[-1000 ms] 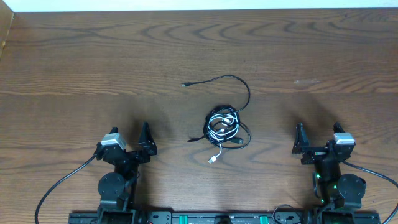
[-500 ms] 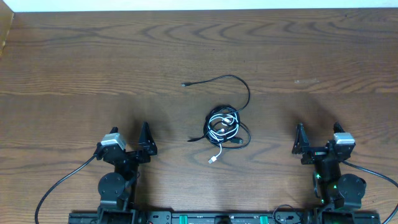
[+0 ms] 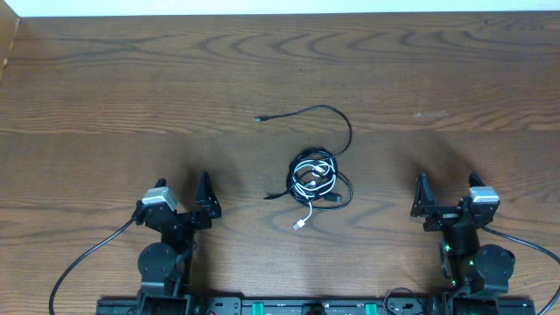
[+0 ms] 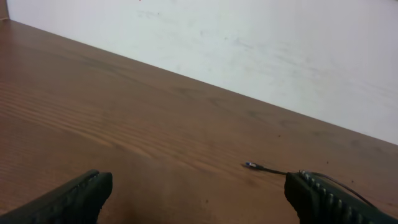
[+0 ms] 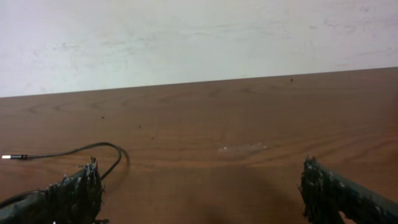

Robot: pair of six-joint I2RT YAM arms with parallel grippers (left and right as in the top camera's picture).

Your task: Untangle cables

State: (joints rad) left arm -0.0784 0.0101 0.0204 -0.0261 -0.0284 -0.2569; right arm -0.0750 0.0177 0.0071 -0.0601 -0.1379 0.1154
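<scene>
Cables (image 3: 315,178) lie tangled in the middle of the frame. Left gripper (image 4: 199,186) and right gripper (image 5: 200,171) have fingers wide apart, holding nothing.

The overhead camera looks straight down on the whole table (image 3: 105,87) from well above, while both wrist cameras sit low at its near side facing the far wall (image 4: 249,50), all three sharing the loose end of the black cable (image 3: 322,107).
</scene>
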